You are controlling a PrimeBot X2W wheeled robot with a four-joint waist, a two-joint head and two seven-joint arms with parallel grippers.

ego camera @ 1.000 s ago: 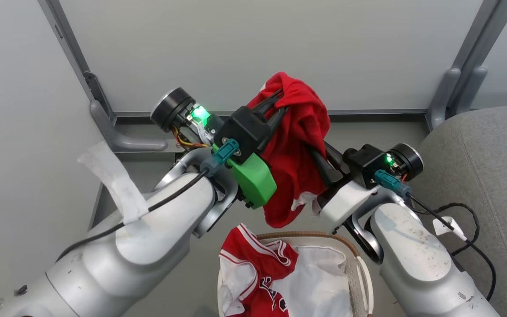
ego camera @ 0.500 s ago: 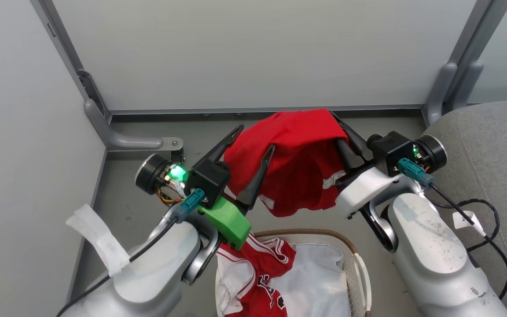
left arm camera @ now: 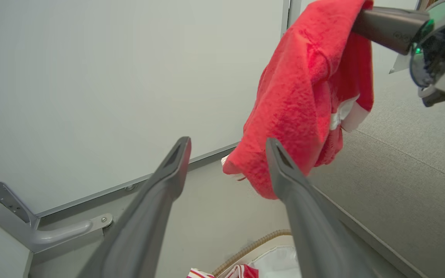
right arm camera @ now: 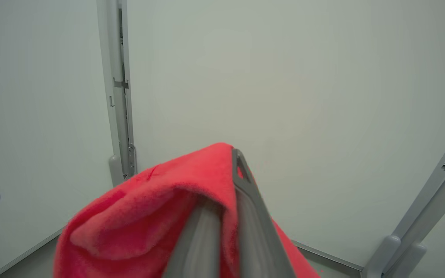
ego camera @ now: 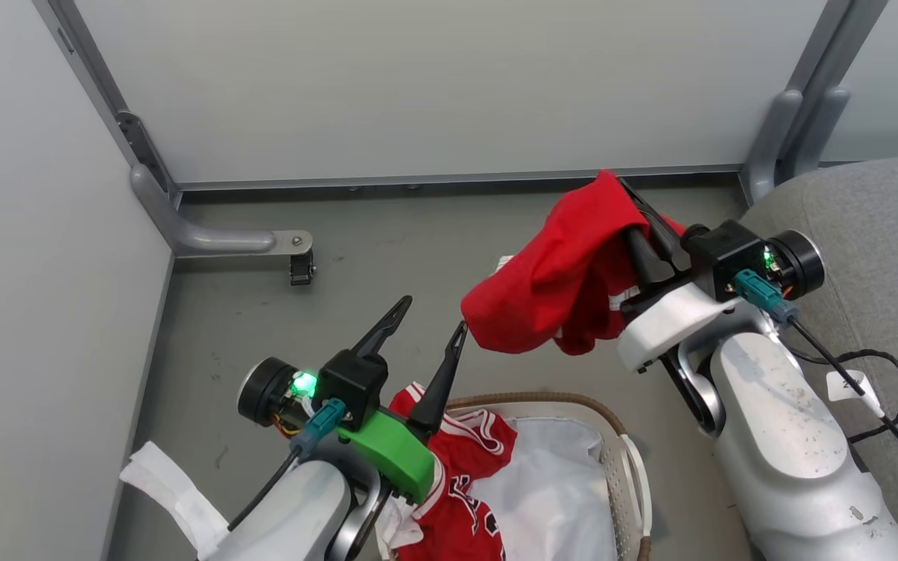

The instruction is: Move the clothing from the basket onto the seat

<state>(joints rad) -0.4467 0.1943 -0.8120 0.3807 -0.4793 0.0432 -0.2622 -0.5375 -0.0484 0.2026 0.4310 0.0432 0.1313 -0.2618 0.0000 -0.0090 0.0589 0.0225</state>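
- Clothing was in two places: the plain red garment (ego camera: pixel 550 288) hung in the air from my right gripper (ego camera: pixel 625 188), bunched and drooping toward my left, with a white band showing at one hem.
- My right gripper's two fingers were pressed together on a fold near the top of that cloth, and the rest sagged below them, off the floor.
- The red jersey (ego camera: pixel 457 475), with white striped trim and dark lettering, lay heaped against the left side of the laundry basket (ego camera: pixel 640 483), partly hidden under my left wrist.
- A white garment lay in the rest of the basket, under its brown woven rim.
- My left gripper (ego camera: pixel 433 313) stood wide open and held nothing. Its fingers pointed up and away from above the basket's far left edge.
- The tip of its right-hand finger was close to the hanging garment's lowest fold, and I could not tell whether the two touched.
- The grey upholstered seat (ego camera: pixel 870 210) lay to my right, just beside my right wrist. The garment hung short of it, over the grey floor (ego camera: pixel 262 327) between basket and seat.
- A black cable (ego camera: pixel 882 421) with a white tag looped from my right forearm across the seat's edge.
- Pale wall panels (ego camera: pixel 449 78) closed the space ahead and to my left, with grey metal posts at the corners and a grey bracket foot (ego camera: pixel 215 240) on the floor at the left one.
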